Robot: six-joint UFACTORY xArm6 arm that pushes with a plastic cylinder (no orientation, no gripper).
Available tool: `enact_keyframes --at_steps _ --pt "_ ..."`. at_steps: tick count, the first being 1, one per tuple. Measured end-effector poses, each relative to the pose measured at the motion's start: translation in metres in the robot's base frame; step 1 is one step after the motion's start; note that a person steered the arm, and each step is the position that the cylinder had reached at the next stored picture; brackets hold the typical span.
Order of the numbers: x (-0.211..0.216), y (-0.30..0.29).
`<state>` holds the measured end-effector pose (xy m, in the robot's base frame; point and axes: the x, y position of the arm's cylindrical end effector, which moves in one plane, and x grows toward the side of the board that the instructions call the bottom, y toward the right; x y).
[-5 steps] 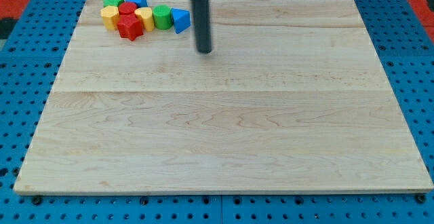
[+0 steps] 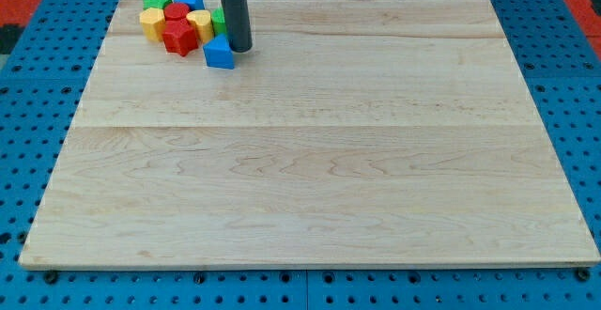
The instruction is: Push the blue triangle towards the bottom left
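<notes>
While the rod (image 2: 234, 9) is held upright at the worktop's (image 2: 310, 160) far left, my tip (image 2: 240, 49) is pressed against the blue triangle's (image 2: 219, 54) right side. No jaws are fitted. Beside the triangle, further left, a block cluster (image 2: 178, 21) is gathered.

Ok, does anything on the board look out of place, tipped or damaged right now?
Nothing damaged or tipped. The blue triangle block sits apart below the cluster at the wooden board's top left, with my tip against its right edge. The green block is mostly hidden behind the rod.
</notes>
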<state>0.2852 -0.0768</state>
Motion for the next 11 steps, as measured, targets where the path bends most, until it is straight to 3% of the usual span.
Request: enact_keyframes --at_steps 1,2,3,4,5,6,7,8,10,11 --pt "0.011 -0.023" --pt "0.061 -0.068" --pt "0.13 -0.078" --pt "0.15 -0.087" --pt "0.113 -0.081" --pt "0.109 -0.112" --pt "0.136 -0.142" --pt "0.125 -0.165" --pt "0.215 -0.149" --pt "0.225 -0.144"
